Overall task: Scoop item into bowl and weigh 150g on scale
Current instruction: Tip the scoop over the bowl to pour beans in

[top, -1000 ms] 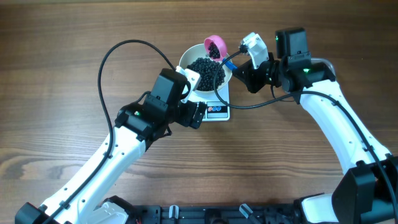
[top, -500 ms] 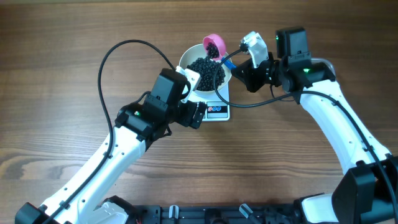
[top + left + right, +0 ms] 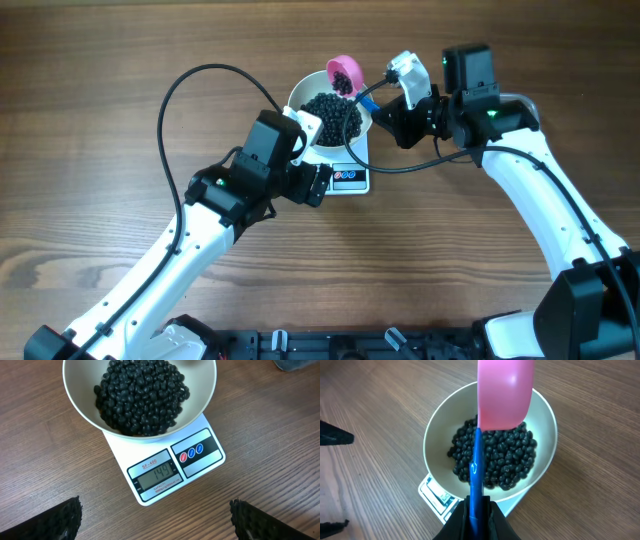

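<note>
The white bowl [image 3: 294,103] stands on the scale [image 3: 351,179] and holds a dark heap of the item [image 3: 333,115], small black beads. In the left wrist view the bowl [image 3: 80,407] sits above the scale's display [image 3: 161,474], which reads 149. My right gripper [image 3: 476,505] is shut on the blue handle [image 3: 476,472] of a pink scoop [image 3: 505,395], held over the bowl's far rim. Overhead, the scoop [image 3: 346,72] shows something dark in its cup. My left gripper [image 3: 155,510] is open, just in front of the scale, with nothing between its fingers [image 3: 60,520].
Bare wooden table [image 3: 120,120] lies all round the scale. A black cable [image 3: 175,90] loops over the table left of the bowl. The two arms flank the bowl, the left arm [image 3: 230,190] to its front left and the right arm [image 3: 480,110] to its right.
</note>
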Tool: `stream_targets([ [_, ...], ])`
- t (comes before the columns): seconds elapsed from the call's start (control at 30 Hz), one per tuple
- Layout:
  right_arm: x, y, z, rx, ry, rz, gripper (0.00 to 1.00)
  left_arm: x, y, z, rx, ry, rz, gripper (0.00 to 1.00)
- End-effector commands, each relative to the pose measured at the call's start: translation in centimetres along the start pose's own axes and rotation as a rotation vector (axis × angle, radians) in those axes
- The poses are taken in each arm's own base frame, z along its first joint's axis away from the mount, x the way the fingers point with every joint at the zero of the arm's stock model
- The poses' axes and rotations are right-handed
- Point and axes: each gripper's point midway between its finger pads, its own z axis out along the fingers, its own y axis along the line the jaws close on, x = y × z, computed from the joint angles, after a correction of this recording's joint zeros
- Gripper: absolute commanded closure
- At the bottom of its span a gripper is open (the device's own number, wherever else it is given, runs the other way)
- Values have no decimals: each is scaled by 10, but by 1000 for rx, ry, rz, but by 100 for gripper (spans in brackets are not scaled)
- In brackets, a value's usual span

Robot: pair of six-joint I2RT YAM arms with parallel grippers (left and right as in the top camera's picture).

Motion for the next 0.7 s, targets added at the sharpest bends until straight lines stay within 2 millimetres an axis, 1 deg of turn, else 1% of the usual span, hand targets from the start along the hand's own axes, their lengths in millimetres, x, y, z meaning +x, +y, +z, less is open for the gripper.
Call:
stream_targets([
  [0.0, -17, 16, -11, -51, -56, -22, 96, 3, 0, 2, 9, 9, 13, 0],
  [0.27, -17, 16, -11, -51, -55, -24, 96, 3, 0, 2, 9, 9, 13, 0],
  [0.33, -14, 14, -11, -39, -46, -106, 96, 3, 0, 2, 9, 9, 12, 0],
  [0.4, -11, -5, -11, 73, -17, -111, 96, 3, 0, 2, 9, 9, 13, 0],
  [0.43, -11, -6, -11, 79, -21, -76, 96, 3, 0, 2, 9, 9, 12, 0],
  [0.47, -15, -1, -11, 45, -38, -21, 96, 3, 0, 2, 9, 9, 13, 0],
  [0.5, -18, 19, -11, -70, -59, -32, 96, 3, 0, 2, 9, 9, 13, 0],
  [0.53, -18, 27, -12, -111, -64, -46, 96, 3, 0, 2, 9, 9, 12, 0],
  [0.6, -16, 15, -11, -44, -51, -41, 96, 3, 0, 2, 9, 9, 13, 0],
  [0.67, -18, 15, -11, -46, -56, 38, 96, 3, 0, 2, 9, 9, 13, 0],
])
